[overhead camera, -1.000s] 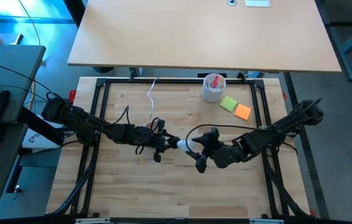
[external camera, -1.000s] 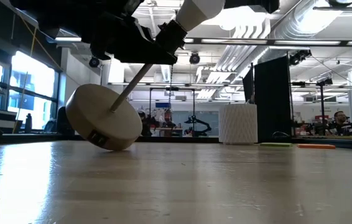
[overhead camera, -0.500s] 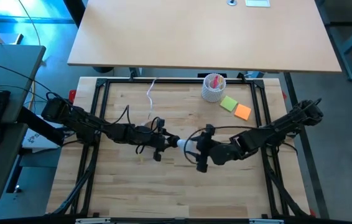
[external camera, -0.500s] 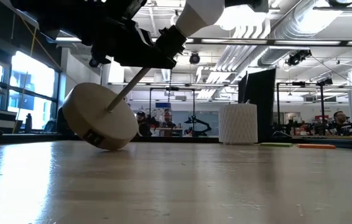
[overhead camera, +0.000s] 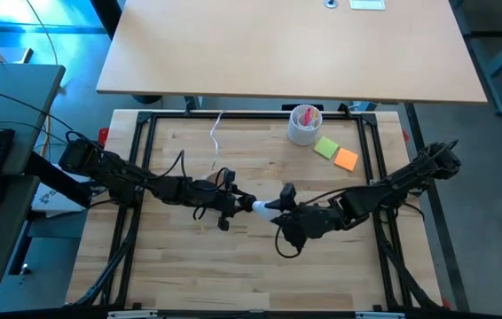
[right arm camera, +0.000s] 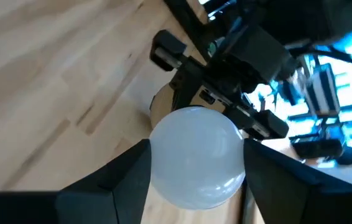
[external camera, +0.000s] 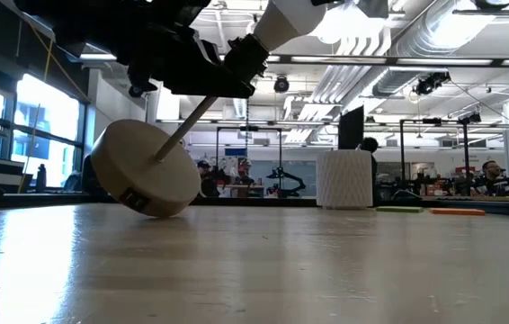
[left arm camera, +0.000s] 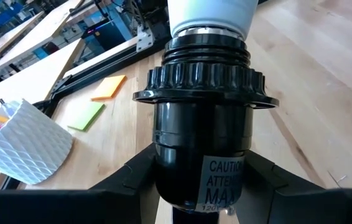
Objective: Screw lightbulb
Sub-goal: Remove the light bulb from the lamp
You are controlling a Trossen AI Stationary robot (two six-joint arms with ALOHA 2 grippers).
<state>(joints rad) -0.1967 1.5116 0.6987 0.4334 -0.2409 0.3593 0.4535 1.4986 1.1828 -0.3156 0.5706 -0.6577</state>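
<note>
Bulb seated in the socket, both grippers meeting at mid-surface.

We see the left gripper (overhead camera: pixel 233 202) clenched on the black lamp socket (left arm camera: pixel 202 118), its wooden disc stand (external camera: pixel 140 171) tilted with one edge on the surface (overhead camera: pixel 233 266). The lightbulb (right arm camera: pixel 196 155) sits in the socket's mouth, raised above the wood, and the right gripper (overhead camera: pixel 278 209) has its jaws clasped around the bulb's white globe.
</note>
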